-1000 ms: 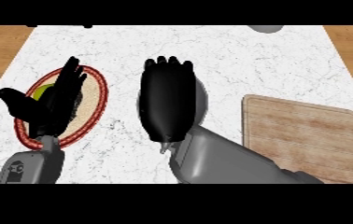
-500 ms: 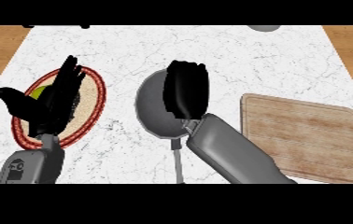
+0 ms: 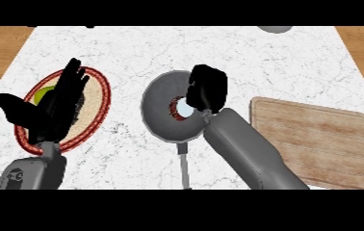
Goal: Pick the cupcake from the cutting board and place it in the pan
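Our right hand (image 3: pixel 207 88) curls its fingers over the pan (image 3: pixel 162 105), where the cupcake (image 3: pixel 180 109) peeks out beneath. We judge the cupcake light, soft and crushable, best held around its wrapper. Our left hand (image 3: pixel 53 105) rests, fingers spread.

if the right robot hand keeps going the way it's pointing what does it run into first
Likely the pan: the right robot hand curls downward over its right rim, by the cupcake already inside. How high it hangs is unclear.

A single head view looks steeply down on the counter (image 3: pixel 284 61), close, forearms entering from below
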